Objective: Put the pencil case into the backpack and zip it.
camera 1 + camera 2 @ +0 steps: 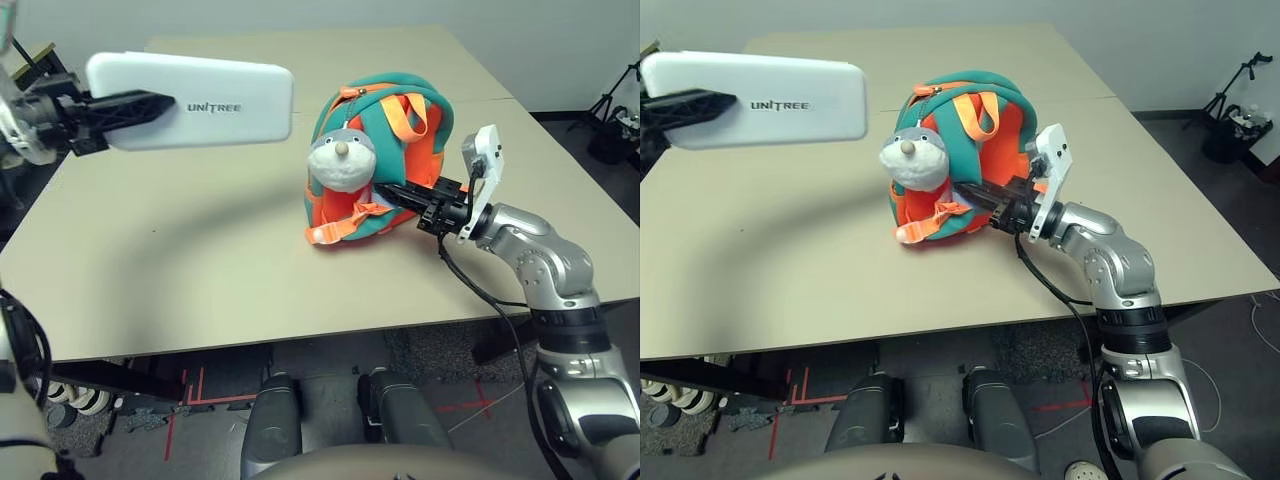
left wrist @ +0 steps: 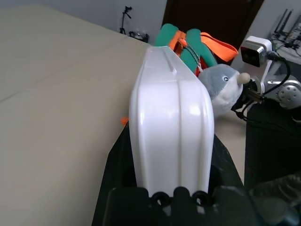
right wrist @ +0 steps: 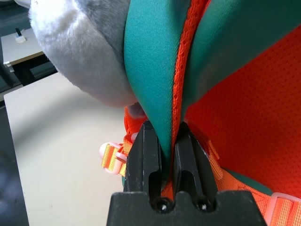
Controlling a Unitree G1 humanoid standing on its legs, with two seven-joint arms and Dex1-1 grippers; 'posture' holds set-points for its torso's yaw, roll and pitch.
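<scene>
From the head views, the left tool [image 1: 150,105] grips one end of the pencil case [image 1: 200,100] and holds it level in the air above the bench's [image 1: 180,260] left side, well apart from the backpack [image 1: 385,160]. The backpack stands near the bench's middle, where the right tool [image 1: 385,192] is clamped on its side below the plush head [image 1: 340,160].

In the left wrist view, the fingers [image 2: 113,188] bracket the case end, backpack beyond.

In the right wrist view, both fingers [image 3: 146,160] pinch a teal fabric edge beside orange mesh.

Judging progress: the case is picked up and the bag steadied; insertion and zipping remain. Whether the zipper is open I cannot tell.
</scene>
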